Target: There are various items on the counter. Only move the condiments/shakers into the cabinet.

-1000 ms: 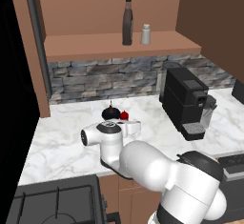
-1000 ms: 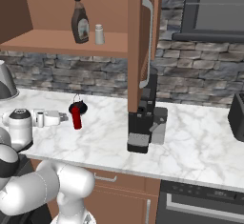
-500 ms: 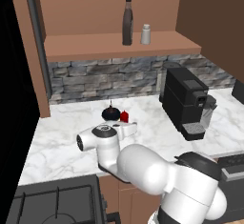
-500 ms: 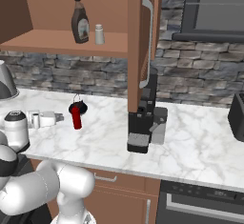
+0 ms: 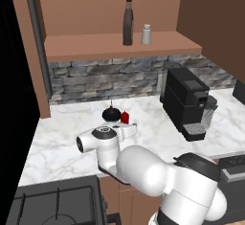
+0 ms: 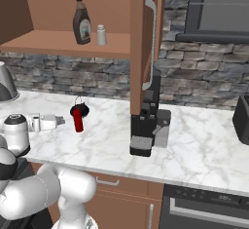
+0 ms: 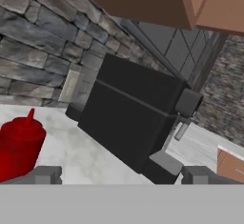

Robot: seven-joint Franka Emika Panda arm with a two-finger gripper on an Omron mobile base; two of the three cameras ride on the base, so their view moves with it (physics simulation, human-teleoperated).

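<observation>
The slim red squeeze bottle (image 5: 125,118) (image 6: 78,121) stands on the white marble counter (image 5: 62,142) (image 6: 112,143), right beside the round black object (image 5: 111,114) (image 6: 78,109). My gripper (image 5: 131,129) (image 6: 60,121) (image 7: 121,175) hovers low just in front of them, open and holding nothing. In the hand view the red bottle (image 7: 19,147) stands upright beside the left fingertip (image 7: 45,175), off to the side of the gap. The dark brown bottle (image 5: 128,14) (image 6: 81,21) and the pale shaker (image 5: 146,34) (image 6: 101,35) stand on the cabinet shelf (image 5: 95,46) (image 6: 44,40).
A black coffee machine (image 5: 186,102) (image 6: 146,125) (image 7: 138,118) stands right of the red bottle. The cabinet door (image 6: 146,43) hangs open above it. A stove top (image 5: 52,205) lies at the near left, a kettle (image 6: 5,84) far left, a dark appliance (image 6: 241,118) far right.
The arm has shifted slightly to the left and down. The gripper stays open, and the bottles, shaker and black object have not moved.
</observation>
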